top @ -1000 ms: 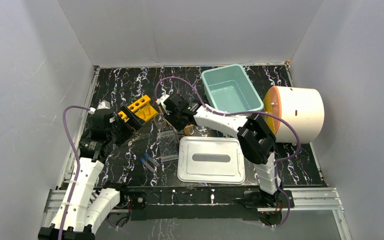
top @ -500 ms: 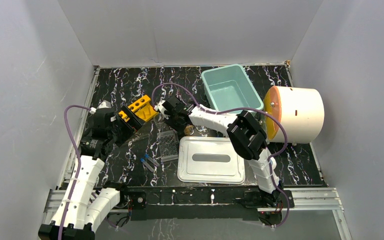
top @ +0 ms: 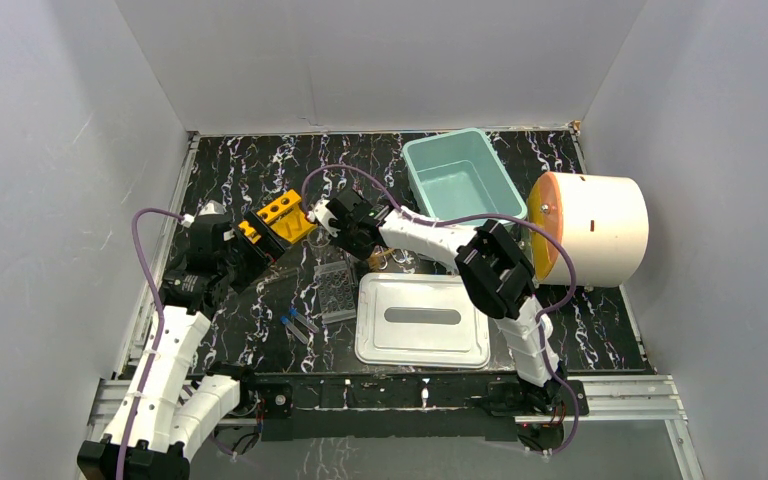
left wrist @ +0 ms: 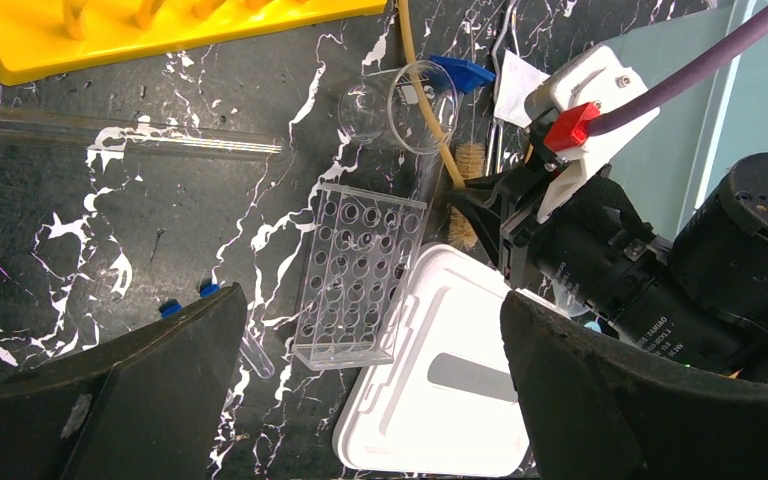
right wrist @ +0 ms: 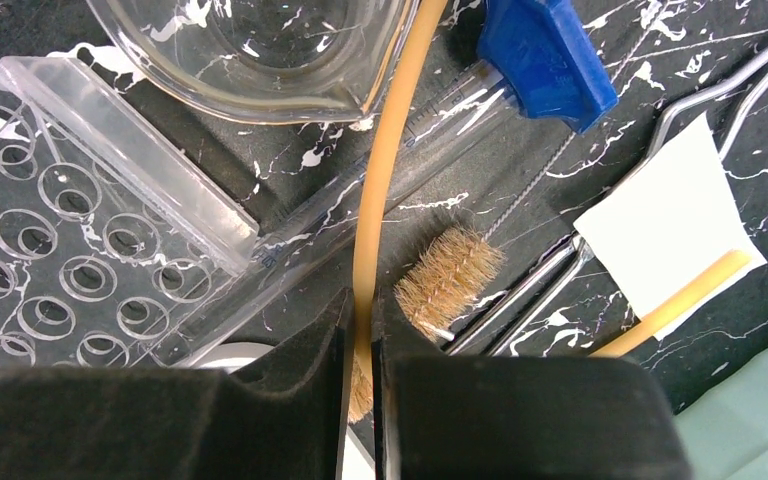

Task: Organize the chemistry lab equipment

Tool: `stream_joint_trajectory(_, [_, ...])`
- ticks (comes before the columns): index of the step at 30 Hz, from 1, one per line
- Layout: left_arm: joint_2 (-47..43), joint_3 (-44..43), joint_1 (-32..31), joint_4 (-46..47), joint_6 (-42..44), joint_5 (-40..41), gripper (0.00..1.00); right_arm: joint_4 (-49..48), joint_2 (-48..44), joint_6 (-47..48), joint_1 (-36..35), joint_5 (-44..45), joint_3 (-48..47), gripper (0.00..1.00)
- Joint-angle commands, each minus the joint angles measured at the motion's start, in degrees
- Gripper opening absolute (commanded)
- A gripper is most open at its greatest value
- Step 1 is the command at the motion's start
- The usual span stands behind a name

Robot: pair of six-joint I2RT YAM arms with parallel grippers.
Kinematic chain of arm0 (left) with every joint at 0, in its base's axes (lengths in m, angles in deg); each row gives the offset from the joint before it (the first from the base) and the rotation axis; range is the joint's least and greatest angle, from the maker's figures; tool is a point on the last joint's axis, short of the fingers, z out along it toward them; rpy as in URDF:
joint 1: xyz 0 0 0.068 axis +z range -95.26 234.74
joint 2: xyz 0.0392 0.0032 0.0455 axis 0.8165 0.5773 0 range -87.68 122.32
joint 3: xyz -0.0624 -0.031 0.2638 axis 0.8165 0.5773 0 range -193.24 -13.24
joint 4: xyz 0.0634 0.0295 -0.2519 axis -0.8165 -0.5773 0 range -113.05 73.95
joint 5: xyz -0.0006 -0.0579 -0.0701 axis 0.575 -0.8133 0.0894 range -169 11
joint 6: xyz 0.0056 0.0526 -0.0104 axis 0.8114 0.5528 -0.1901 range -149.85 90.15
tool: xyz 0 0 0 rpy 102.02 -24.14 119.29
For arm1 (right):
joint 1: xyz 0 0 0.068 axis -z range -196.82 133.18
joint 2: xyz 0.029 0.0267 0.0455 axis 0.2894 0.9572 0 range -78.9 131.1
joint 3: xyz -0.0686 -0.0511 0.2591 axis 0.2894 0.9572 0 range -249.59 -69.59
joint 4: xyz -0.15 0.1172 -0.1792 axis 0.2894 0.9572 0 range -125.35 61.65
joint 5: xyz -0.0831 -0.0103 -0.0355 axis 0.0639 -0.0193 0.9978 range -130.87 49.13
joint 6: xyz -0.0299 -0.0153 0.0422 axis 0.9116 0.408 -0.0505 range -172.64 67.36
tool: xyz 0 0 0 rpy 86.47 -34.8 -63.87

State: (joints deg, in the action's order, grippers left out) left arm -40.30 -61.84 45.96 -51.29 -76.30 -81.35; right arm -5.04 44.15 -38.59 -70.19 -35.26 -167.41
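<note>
My right gripper is shut on the amber tubing, low over the table between the clear well plate and a bristle brush. The clear beaker lies beyond it, next to a blue-capped tube. The metal forceps lie to the right. My left gripper is open and empty, raised to the left of the well plate. The yellow-orange rack sits by the left gripper. Two blue-capped tubes lie near the front.
A white lid lies flat at the front centre. A teal bin stands at the back right, next to a white drum with an orange face. A clear rod lies below the rack. White walls enclose the table.
My right gripper has come down a little, staying low by the beaker. The left arm has barely moved.
</note>
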Motion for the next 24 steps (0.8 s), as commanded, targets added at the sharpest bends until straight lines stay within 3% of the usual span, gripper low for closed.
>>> stream_joint_trajectory(1, [-0.2,-1.3,-0.2,-0.6,0.4,0.3,0.98,0.5,-5.2,1.9,0.1,-0.6,-1.7,0.18])
stream_joint_trajectory(15, [-0.9,-0.6,-0.2,-0.3,-0.6,0.0,0.98,-2.2,-15.6,2.6,0.1,2.5,1.2,0.16])
stream_joint_trajectory(24, [-1.1,-0.8,-0.2,-0.2,-0.7,0.3,0.98,-4.9,-26.9,2.2,0.9,-4.9,0.6,0.12])
